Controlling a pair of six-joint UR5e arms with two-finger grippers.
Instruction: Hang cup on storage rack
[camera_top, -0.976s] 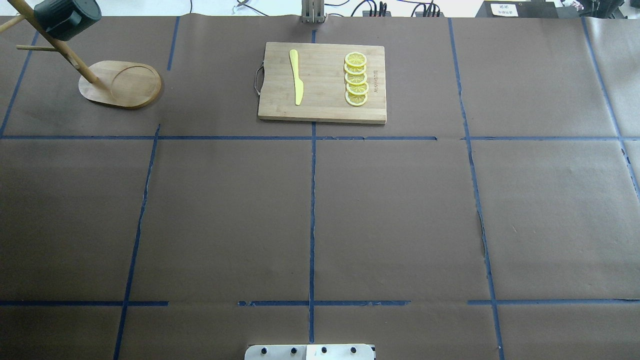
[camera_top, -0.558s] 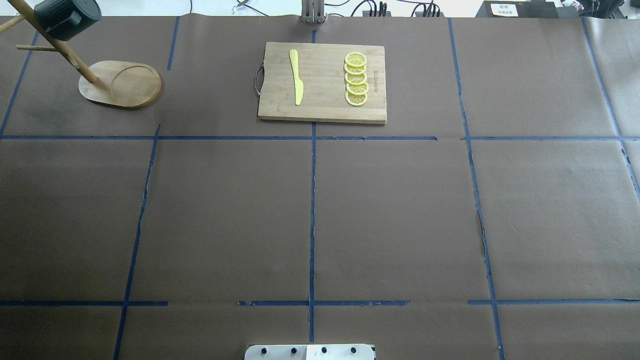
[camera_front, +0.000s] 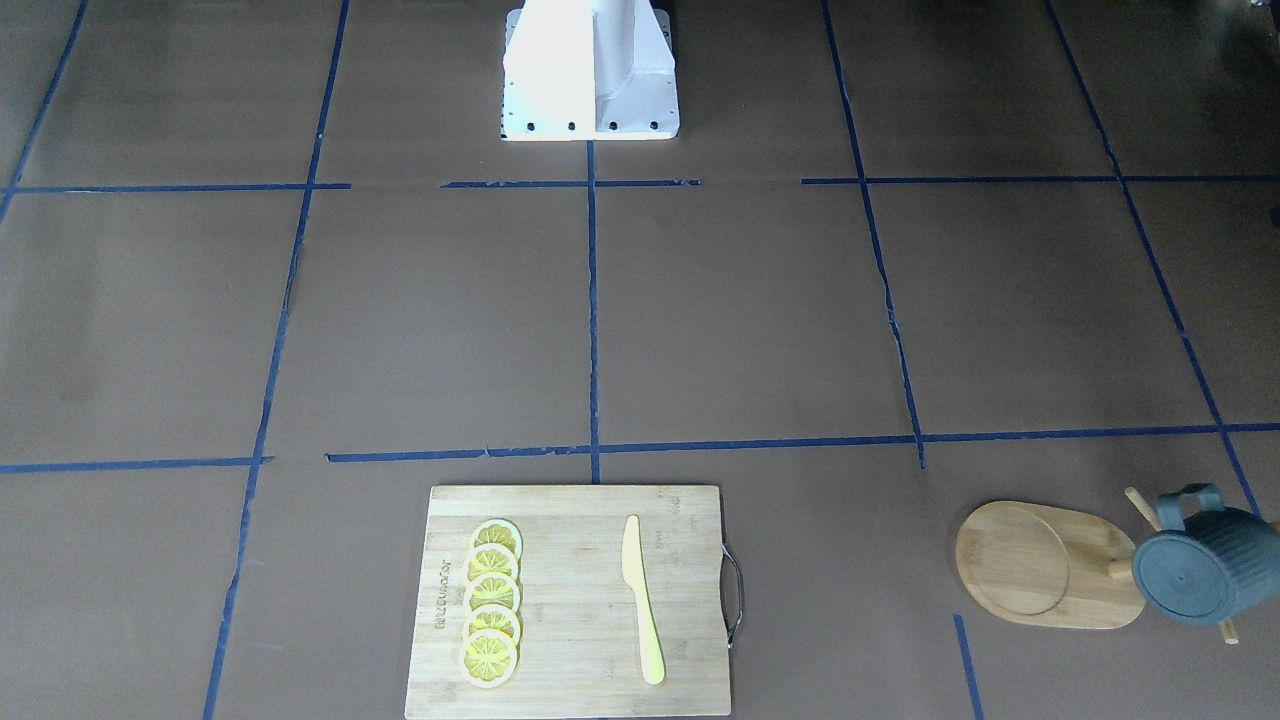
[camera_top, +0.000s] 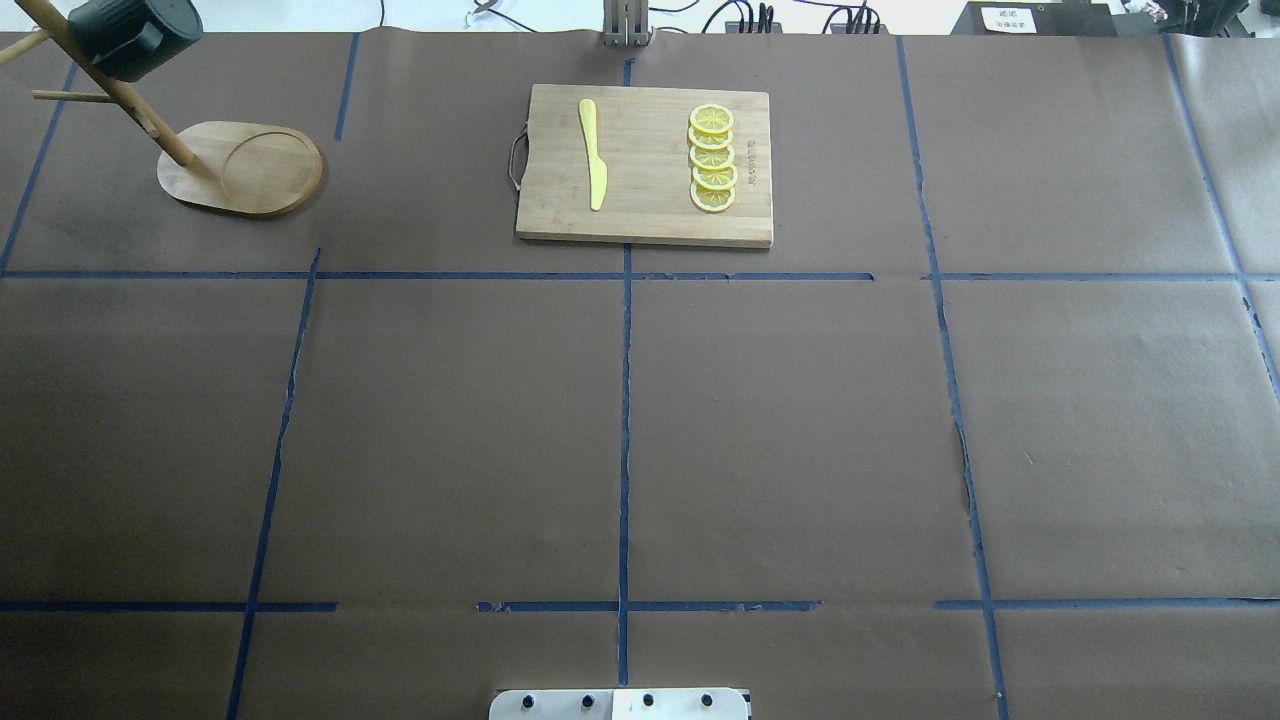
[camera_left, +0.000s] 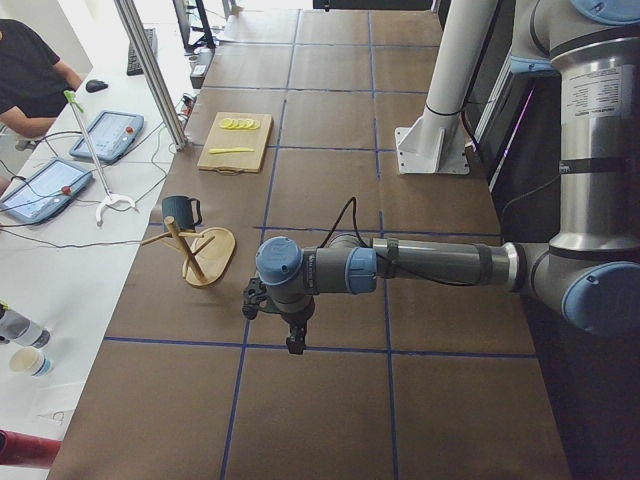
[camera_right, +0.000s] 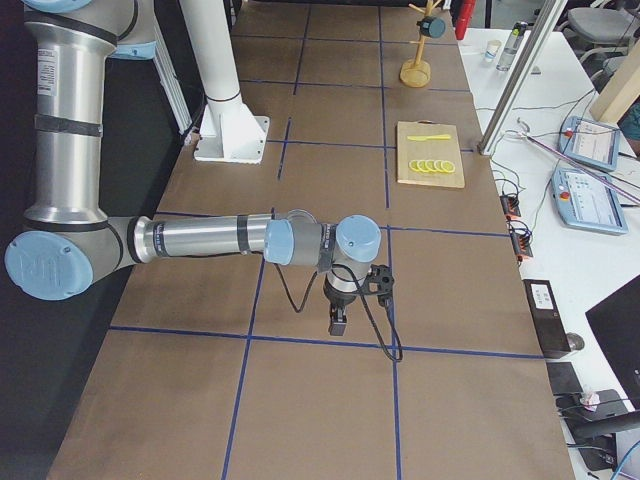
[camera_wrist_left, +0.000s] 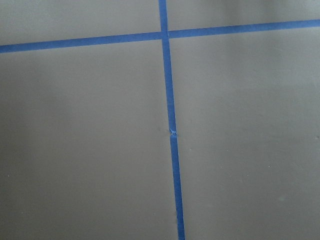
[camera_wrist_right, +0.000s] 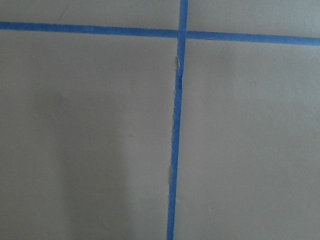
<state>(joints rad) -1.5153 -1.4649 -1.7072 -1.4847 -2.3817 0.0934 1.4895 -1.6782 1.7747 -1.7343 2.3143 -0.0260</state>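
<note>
Left tool (camera_left: 295, 346) hovers; cup (camera_front: 1200, 572) (hung on storage rack (camera_front: 1040, 566)) unmoved.

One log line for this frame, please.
cup: hanging on mug tree peg | left gripper: away from it, state unclear | right gripper: likewise

Matt brown paper (camera_top: 800, 430) covers my table, faintly creased. It is gridded with blue tape (camera_top: 624, 430) whose edges look torn and rough in places. At the upper left of the overhead view, the storage rack (camera_top: 190, 170) is pale, smooth wood with a soft sheen. The cup (camera_top: 135, 35) on it is dark grey-blue, ribbed and matt. At top centre, the cutting board (camera_top: 650, 170) is light, grained bamboo with a thin metal handle (camera_top: 517, 157). The board bears a yellow, plastic-looking knife (camera_top: 594, 160) and shiny yellow lemon slices (camera_top: 712, 160). My left arm (camera_left: 440, 265) and right arm (camera_right: 200, 238) are silver metal tubes with smooth blue caps.
</note>
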